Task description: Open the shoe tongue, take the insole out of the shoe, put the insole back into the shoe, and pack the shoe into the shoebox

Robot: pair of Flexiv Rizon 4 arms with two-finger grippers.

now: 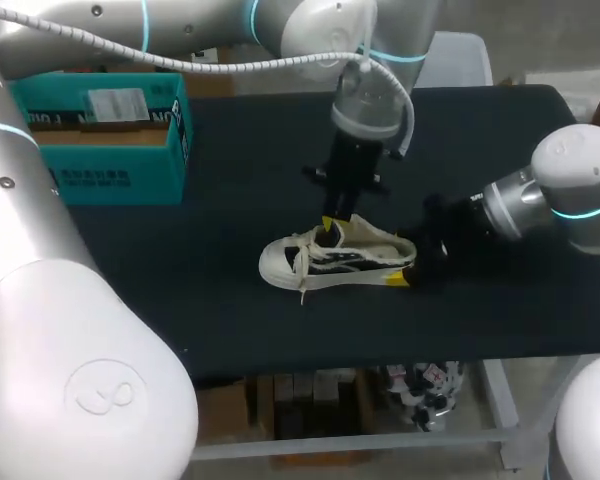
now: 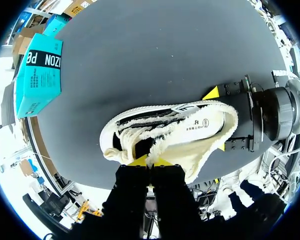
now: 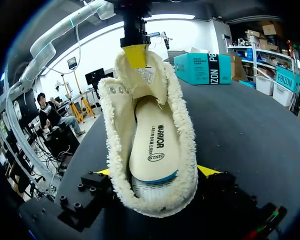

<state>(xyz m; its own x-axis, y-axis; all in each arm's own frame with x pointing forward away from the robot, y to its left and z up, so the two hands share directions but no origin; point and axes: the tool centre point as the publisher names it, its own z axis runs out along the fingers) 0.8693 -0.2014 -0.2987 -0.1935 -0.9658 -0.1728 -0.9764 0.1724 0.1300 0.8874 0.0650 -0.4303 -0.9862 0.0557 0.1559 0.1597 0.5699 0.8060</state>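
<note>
Head: shoe (image 1: 335, 258) sits mid-worktop (image 1: 230, 320), white toe toward the left arm's side, heel toward the right arm. Left claw (image 1: 332, 226) hangs straight over the shoe's opening, tips pinched on the tongue (image 1: 330, 236). Right claw (image 1: 408, 265) is at the heel; one yellow tip shows against the sole, the other is hidden behind the shoe. Teal box (image 1: 110, 140) is well apart, at the far left of the worktop.

Left wrist: left claw (image 2: 149, 161) is nearly closed, with the fleecy tongue (image 2: 155, 150) edge clamped between both tips. Shoe (image 2: 175, 132) is just ahead of it. Right claw (image 2: 216, 120) straddles the heel, one yellow tip on each side, both touching. Box (image 2: 37, 75) is off beyond the toe end.

Right wrist: right claw (image 3: 155, 172) is held wide, with the heel of the shoe (image 3: 182, 125) gripped between its two tips. Tongue (image 3: 140, 75) is lifted clear of the opening, with the left claw (image 3: 136, 55) pinching its top. Insole (image 3: 155, 145) lies flat inside the shoe, its front end hidden in the toe. Box (image 3: 205, 67) is beyond the shoe on the worktop (image 3: 250, 125).
</note>
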